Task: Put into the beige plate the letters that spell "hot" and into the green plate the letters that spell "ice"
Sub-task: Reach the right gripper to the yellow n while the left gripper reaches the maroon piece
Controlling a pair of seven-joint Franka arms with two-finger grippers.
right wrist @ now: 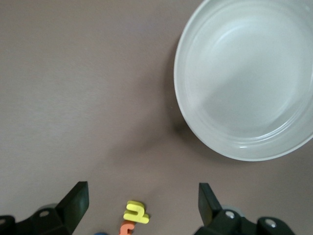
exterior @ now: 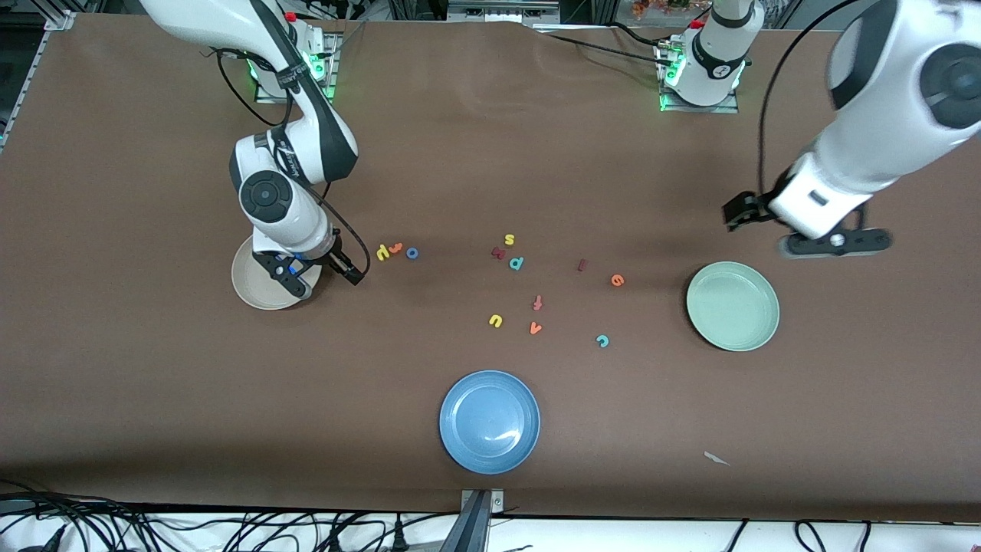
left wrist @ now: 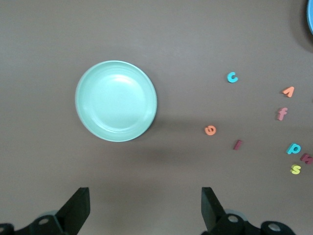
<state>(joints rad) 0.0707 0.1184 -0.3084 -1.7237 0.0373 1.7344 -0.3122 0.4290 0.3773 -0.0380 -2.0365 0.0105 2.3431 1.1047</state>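
All three plates sit empty. The yellow h (exterior: 382,252), orange t (exterior: 395,247) and blue o (exterior: 412,253) cluster left of centre in the front view, beside the beige plate (exterior: 249,287). The i (exterior: 582,265), e (exterior: 618,280) and c (exterior: 602,341) lie right of centre, near the green plate (exterior: 733,307). They look like light, squashy foam (easily flicked away), so I'd pinch each across its narrow edges. The right gripper (exterior: 320,274) hangs spread wide over the beige plate's edge. The left gripper (left wrist: 144,208) waits, also spread wide, above the green plate.

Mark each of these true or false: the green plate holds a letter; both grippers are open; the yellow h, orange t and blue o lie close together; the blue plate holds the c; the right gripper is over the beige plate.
1. The green plate holds a letter. False: it holds nothing.
2. The left gripper and right gripper are open. True.
3. The yellow h, orange t and blue o lie close together. True.
4. The blue plate holds the teal c. False: the c lies on the table.
5. The right gripper is over the beige plate. True.
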